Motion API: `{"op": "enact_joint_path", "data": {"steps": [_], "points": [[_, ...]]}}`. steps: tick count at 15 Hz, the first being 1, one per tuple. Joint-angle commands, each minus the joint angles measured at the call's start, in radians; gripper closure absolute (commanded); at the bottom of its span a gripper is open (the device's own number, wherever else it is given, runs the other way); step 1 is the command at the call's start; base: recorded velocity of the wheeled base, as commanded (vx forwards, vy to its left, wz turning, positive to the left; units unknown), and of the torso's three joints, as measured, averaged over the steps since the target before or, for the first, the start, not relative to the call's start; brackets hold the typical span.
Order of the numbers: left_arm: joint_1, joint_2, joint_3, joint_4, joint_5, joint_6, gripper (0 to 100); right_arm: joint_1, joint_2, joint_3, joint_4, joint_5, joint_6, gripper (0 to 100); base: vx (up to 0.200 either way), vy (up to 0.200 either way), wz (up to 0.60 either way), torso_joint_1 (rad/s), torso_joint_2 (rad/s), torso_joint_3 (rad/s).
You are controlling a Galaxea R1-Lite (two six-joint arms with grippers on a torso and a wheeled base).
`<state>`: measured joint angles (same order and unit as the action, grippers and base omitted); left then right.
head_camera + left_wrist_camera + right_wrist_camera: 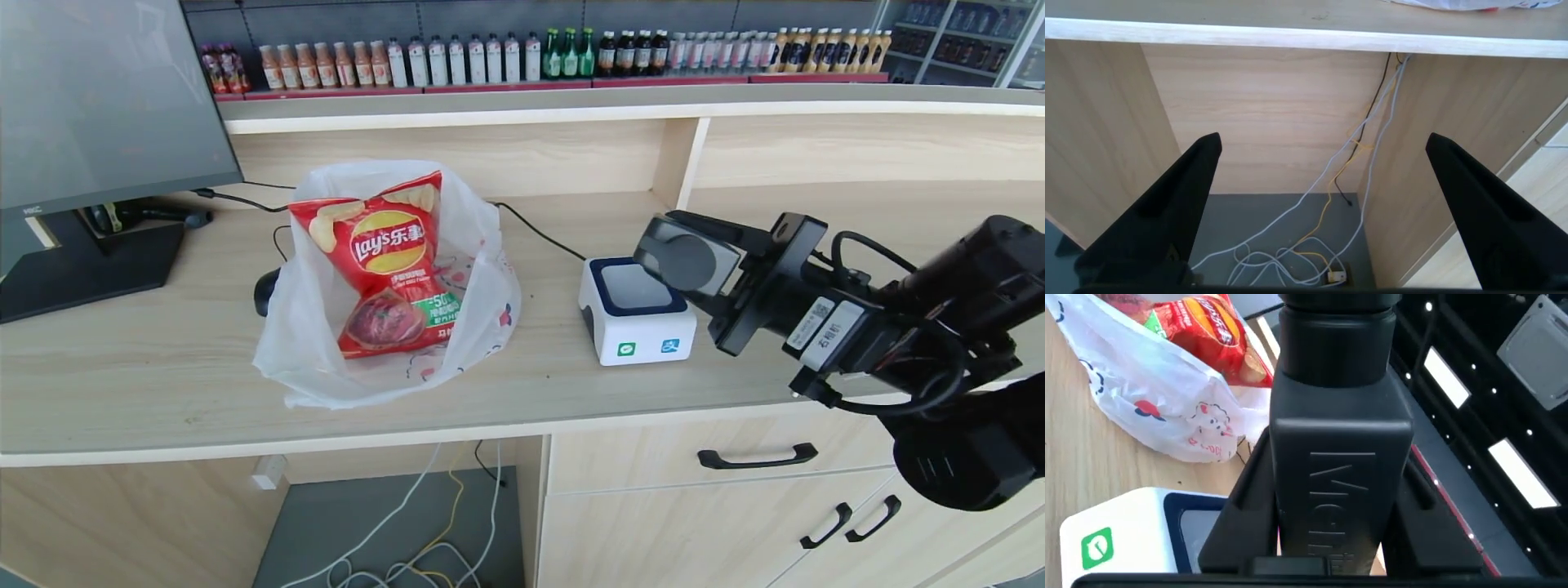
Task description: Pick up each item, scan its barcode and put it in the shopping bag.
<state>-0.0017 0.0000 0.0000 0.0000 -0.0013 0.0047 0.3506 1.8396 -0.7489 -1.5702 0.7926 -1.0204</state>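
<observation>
A red chips bag [380, 261] stands upright inside the white plastic shopping bag [482, 269] on the wooden counter. To its right sits the white barcode scanner [633, 322] with a dark top window. My right gripper [694, 261] is shut on a dark grey bottle-like item [684, 260], held just above the scanner's right edge. From the right wrist, the dark item [1339, 457] hangs over the scanner [1118, 539], with the shopping bag [1151, 416] and chips [1208, 327] beyond. My left gripper [1323, 212] is open, low, facing the gap under the counter.
A monitor [98, 98] stands at the counter's left, with a black mouse [265, 291] at the bag's left side. A raised ledge and a shelf of bottles [531, 57] run along the back. Drawers [755, 457] sit below on the right, loose cables [1315, 237] in the gap.
</observation>
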Motion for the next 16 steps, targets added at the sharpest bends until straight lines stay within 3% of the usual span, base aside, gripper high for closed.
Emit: {"op": "enact_joint_path", "data": {"steps": [1, 5, 16], "points": [[0.000, 0.000, 0.000, 0.000, 0.000, 0.000, 0, 0.002, 0.090, -0.055, -0.001, 0.034, -0.010, 100, 0.000, 0.000, 0.00, 0.000, 0.00, 0.000], [0.000, 0.000, 0.000, 0.000, 0.000, 0.000, 0, 0.007, 0.168, -0.138, -0.001, 0.060, -0.030, 100, 0.000, 0.000, 0.00, 0.000, 0.00, 0.000], [0.000, 0.000, 0.000, 0.000, 0.001, 0.000, 0, 0.008, 0.187, -0.144, -0.001, 0.059, -0.036, 100, 0.000, 0.000, 0.00, 0.000, 0.00, 0.000]]}}
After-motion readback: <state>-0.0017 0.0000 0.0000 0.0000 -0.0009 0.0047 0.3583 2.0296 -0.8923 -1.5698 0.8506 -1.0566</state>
